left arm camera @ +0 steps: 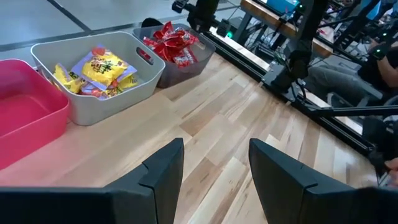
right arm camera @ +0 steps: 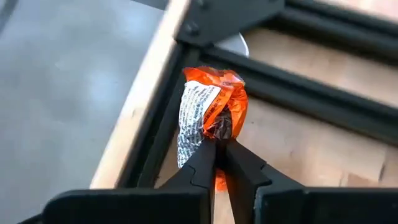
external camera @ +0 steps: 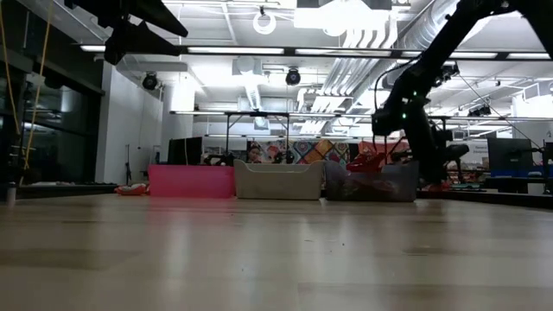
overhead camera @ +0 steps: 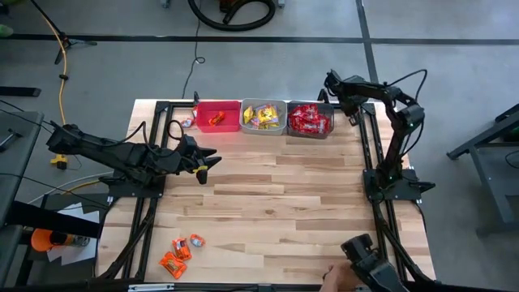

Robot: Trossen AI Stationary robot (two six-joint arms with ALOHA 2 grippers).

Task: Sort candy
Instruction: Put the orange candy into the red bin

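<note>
- Right wrist view: right end effector is pressed together, pinching an orange candy at the counter's far edge.
- Packet's long axis runs ahead, in line with its fingers.
- Left end effector is spread, empty, nearer the red bin.
- Judgement: orange goes left.

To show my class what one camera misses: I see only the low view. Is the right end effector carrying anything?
Observer: Yes. The right end effector is shut on an orange candy.
Operator: What is in the grey bin?
Observer: The grey bin holds yellow candies.
Operator: Are any lying loose?
Observer: Yes. Loose orange candies lie on the table, on the left arm's side, far from the bins.
</note>
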